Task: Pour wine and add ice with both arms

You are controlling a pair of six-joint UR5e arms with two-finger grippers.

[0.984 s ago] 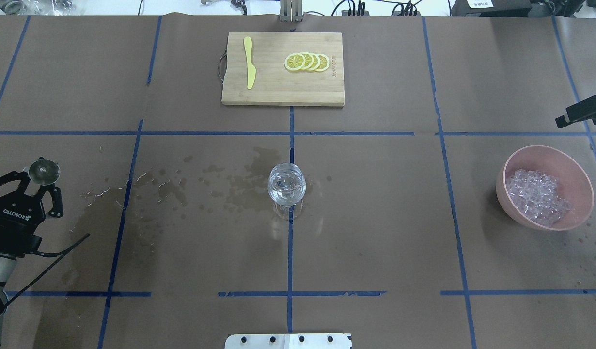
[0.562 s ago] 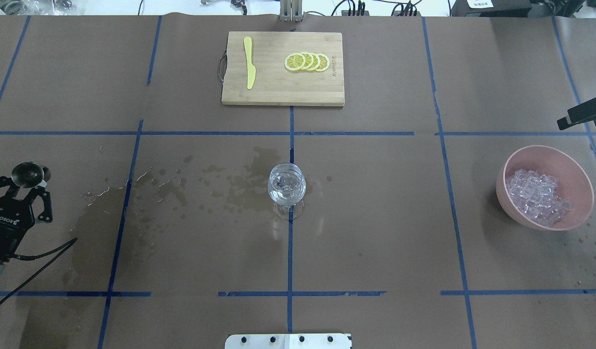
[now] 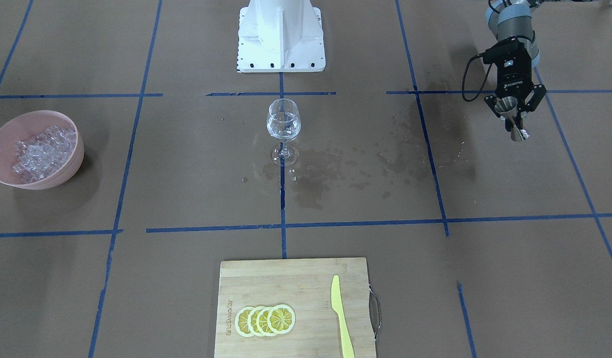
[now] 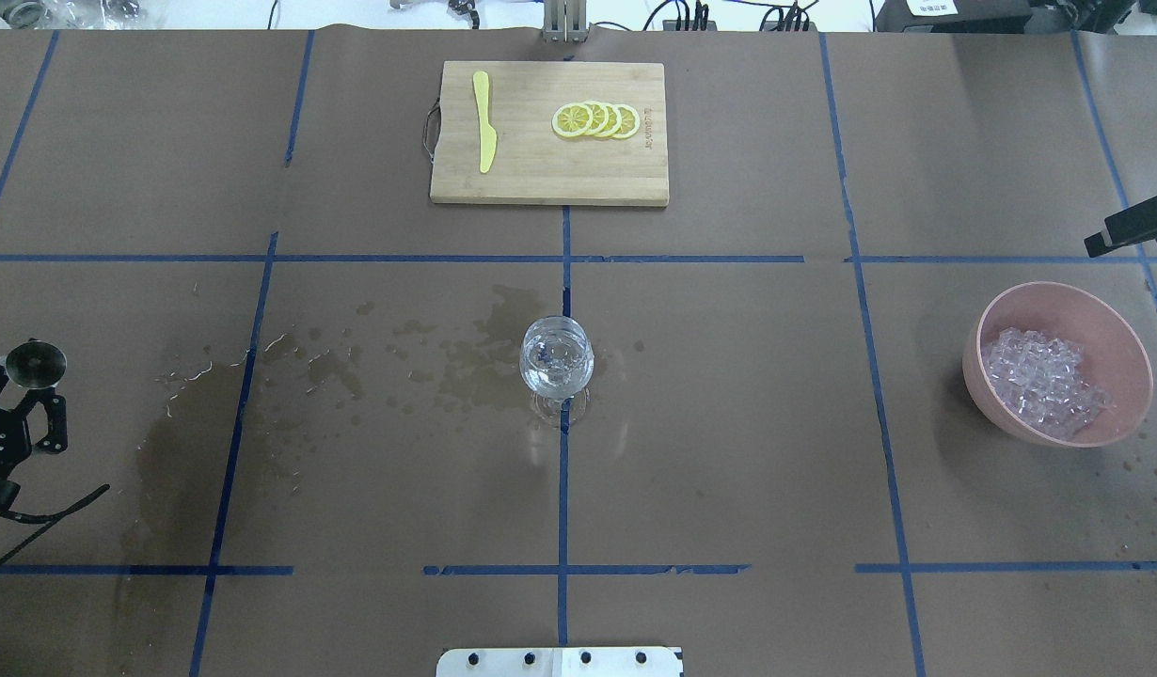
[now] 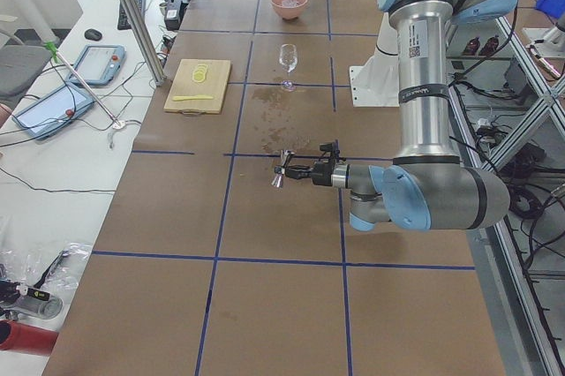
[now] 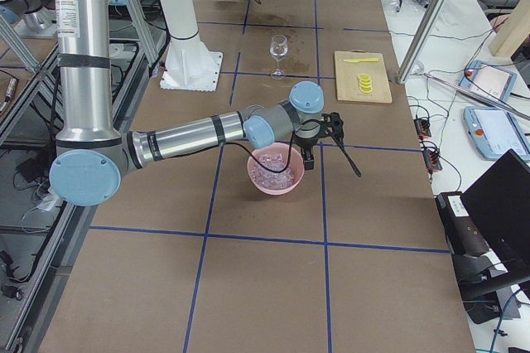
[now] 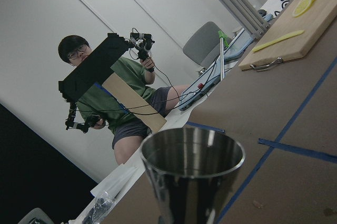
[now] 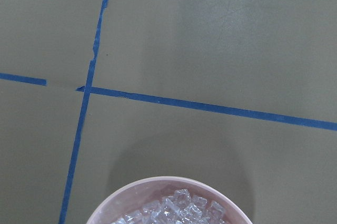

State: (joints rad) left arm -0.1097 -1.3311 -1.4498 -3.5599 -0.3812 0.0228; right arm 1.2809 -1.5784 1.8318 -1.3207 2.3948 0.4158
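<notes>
A wine glass (image 4: 557,362) stands at the table's middle with a little clear wine in its bowl; it also shows in the front view (image 3: 283,124). The ice (image 4: 1044,381) is heaped in a pink bowl (image 4: 1124,329) at the right, and in the right wrist view (image 8: 174,211) it lies just below the camera. My left gripper (image 4: 31,384) is at the far left edge, shut on a steel jigger (image 4: 35,365), which is held about upright (image 3: 510,117) (image 7: 192,171). My right arm hangs over the bowl (image 6: 273,179). Its fingers are wide open.
A wooden cutting board (image 4: 541,179) at the far middle carries a yellow knife (image 4: 484,122) and lemon slices (image 4: 597,120). Dark wet stains (image 4: 287,376) spread between the glass and the left gripper. A black part (image 4: 1133,226) juts in at the right edge. The white pedestal (image 3: 281,35) stands in front of the glass.
My left gripper has drawn back to the left edge with the jigger in it. The black part at the right edge has hardly moved. Glass and bowl have not moved.
</notes>
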